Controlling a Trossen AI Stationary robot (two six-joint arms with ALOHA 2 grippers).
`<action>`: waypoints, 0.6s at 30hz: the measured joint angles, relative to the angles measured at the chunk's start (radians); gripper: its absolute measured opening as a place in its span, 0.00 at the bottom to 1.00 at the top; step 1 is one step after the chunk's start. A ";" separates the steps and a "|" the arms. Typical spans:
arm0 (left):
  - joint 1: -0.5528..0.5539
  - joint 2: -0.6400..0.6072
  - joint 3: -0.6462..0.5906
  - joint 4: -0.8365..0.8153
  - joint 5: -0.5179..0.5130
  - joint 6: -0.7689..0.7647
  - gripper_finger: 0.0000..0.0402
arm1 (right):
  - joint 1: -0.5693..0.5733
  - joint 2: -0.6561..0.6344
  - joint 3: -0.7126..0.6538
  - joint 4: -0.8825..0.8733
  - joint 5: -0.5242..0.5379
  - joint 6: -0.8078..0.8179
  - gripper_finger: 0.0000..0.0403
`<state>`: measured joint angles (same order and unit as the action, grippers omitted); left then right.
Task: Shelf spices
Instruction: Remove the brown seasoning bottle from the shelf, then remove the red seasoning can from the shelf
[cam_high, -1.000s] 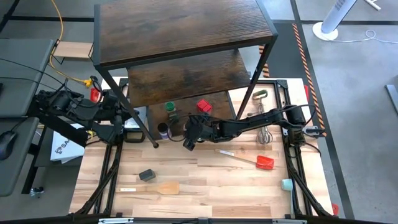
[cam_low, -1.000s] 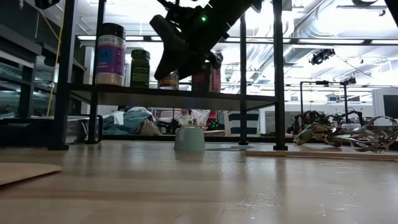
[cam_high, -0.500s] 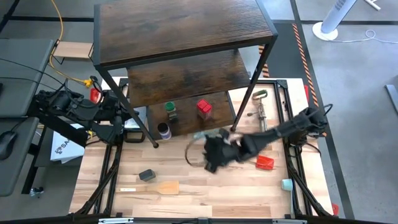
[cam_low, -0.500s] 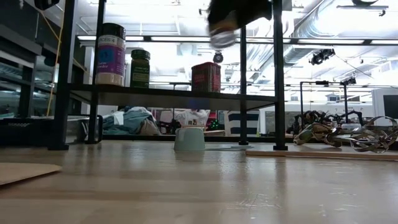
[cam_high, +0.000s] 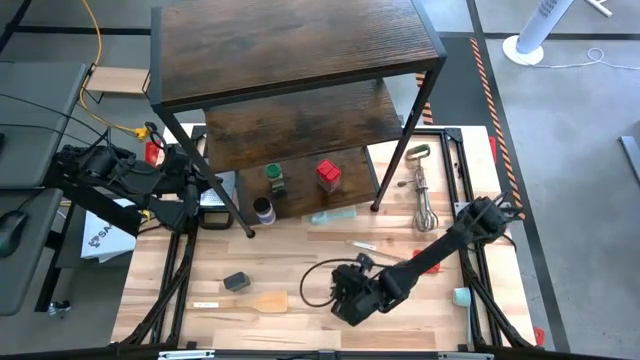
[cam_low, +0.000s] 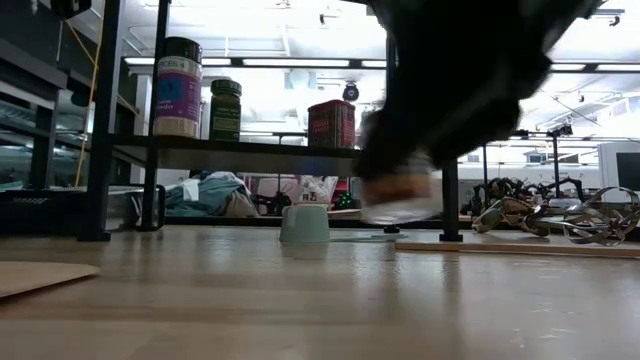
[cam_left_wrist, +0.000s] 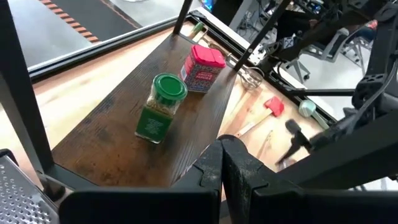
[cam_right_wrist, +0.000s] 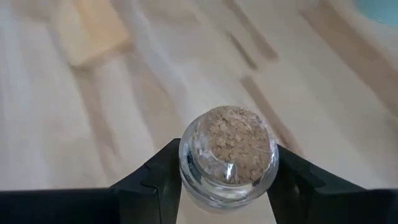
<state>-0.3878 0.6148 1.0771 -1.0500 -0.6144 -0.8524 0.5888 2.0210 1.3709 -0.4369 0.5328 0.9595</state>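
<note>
My right gripper hangs over the table's near part, shut on a small clear glass jar of tan spice, which the low view shows blurred. The dark wood shelf stands at the far side. Its lowest board carries the green-lidded jar, the red jar and the dark-lidded, white-labelled jar. A dark block lies on the table. A pale cup-like utensil with a handle lies near the right edge. My left gripper waits shut by the shelf's left front leg. My right gripper pinches the glass jar between its two fingers, one on each side of the round wall. The wrist view looks onto the jar's round glass end, full of tan spice. The jar is held clear above the table boards.
A wooden spatula lies left of my right gripper, and a red spatula right of it. A wire whisk lies by the shelf's right front leg. A metal grater sits beside my left arm.
My right gripper has drawn back from the shelf's lowest board, swept toward the table's near edge and come down low over the table. The glass jar has travelled with it, off the shelf. My left arm has kept still.
</note>
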 joint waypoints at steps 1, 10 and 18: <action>0.000 0.000 0.000 0.000 0.001 0.000 0.00 | -0.001 0.011 0.000 0.039 0.015 -0.020 0.42; 0.000 0.000 0.000 0.001 0.011 -0.037 0.00 | -0.028 0.064 0.001 0.157 -0.068 -0.051 0.74; 0.000 0.000 0.000 0.001 0.010 -0.036 0.00 | -0.101 -0.032 0.001 0.007 -0.210 -0.069 0.83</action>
<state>-0.3878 0.6151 1.0771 -1.0493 -0.6045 -0.8886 0.4882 1.9889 1.3724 -0.4301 0.3231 0.8909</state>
